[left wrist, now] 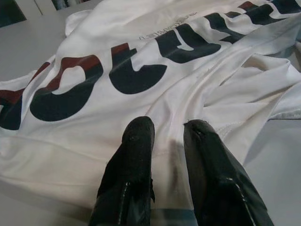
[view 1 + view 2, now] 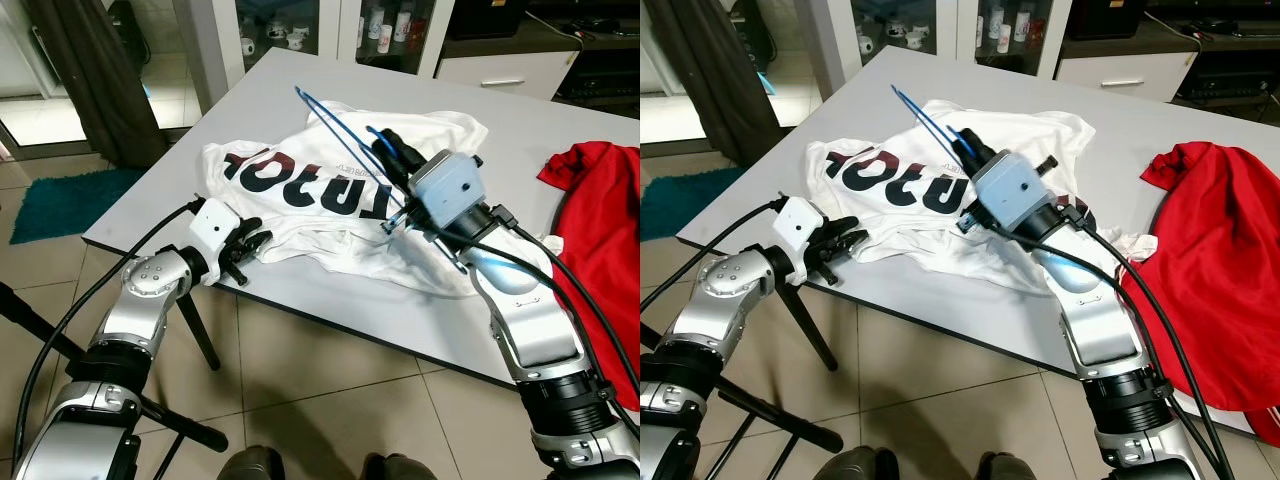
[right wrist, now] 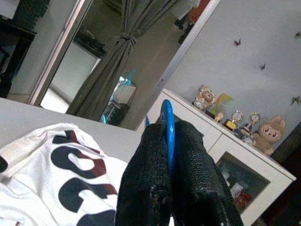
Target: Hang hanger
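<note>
a white t-shirt [image 2: 330, 190] with dark lettering lies spread on the grey worktop [image 2: 300, 290]. the right gripper [image 3: 165, 141] is raised over the shirt, its fingers [image 3: 146, 179] pinched tight on a blue hanger [image 2: 335, 125], whose thin wire runs up and away from the gripper above the fabric. the left gripper [image 1: 162, 136] is at the shirt's near hem by the worktop edge, its fingers [image 1: 134, 155] a narrow gap apart, just above the cloth with nothing between them. a red garment [image 2: 1220, 270] lies on the worktop's right side.
</note>
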### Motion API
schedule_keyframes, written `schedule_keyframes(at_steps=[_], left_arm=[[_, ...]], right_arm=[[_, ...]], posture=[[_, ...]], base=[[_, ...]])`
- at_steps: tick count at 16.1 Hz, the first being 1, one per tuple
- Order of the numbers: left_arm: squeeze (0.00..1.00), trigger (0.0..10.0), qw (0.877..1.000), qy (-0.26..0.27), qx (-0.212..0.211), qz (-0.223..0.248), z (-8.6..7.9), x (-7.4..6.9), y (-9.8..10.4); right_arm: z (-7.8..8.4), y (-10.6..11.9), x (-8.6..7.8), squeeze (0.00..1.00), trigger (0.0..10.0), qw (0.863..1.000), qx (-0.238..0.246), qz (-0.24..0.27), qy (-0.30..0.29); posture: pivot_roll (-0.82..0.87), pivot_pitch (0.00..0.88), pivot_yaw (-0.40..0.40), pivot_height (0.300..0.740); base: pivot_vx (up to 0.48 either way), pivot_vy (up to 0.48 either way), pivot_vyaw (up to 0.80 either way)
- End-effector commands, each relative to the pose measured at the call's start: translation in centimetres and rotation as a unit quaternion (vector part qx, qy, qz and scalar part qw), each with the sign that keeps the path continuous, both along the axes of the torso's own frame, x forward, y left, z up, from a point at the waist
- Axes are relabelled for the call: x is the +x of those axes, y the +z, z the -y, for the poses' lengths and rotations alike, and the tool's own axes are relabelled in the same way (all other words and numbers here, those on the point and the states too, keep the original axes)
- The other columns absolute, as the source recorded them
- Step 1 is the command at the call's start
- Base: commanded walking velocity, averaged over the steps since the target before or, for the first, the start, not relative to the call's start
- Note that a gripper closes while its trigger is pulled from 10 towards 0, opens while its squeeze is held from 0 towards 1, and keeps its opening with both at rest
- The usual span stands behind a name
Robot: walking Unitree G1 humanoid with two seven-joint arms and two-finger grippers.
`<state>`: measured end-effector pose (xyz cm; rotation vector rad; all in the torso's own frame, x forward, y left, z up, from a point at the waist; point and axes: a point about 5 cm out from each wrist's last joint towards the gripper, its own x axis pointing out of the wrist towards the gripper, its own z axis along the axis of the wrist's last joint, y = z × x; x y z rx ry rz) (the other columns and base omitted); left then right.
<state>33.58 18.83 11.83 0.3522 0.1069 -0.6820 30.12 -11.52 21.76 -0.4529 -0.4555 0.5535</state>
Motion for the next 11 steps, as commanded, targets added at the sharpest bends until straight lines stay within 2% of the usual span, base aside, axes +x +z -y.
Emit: schedule_keyframes(at_steps=[1,3,11], left_arm=[[0.0,10.0,1.0,0.0,0.0,0.011,-0.2,0.0,0.6],[0.0,10.0,1.0,0.002,-0.013,0.023,-0.2,0.0,1.2],[0.0,10.0,0.999,0.004,0.0,0.034,-0.3,0.0,1.5]], right_arm=[[0.3,0.4,-0.1,0.0,10.0,1.0,0.01,-0.001,0.001],[0.3,0.4,0.1,0.0,10.0,1.0,0.01,-0.003,-0.002],[1.0,0.7,1.1,0.0,10.0,0.999,0.012,-0.008,-0.045]], posture=[[-0.05,0.085,-0.005,0.74],[-0.05,0.084,-0.007,0.74],[-0.04,0.072,-0.007,0.74]], base=[[0.0,0.0,0.0],[0.0,0.0,0.53],[0.0,0.0,0.79]])
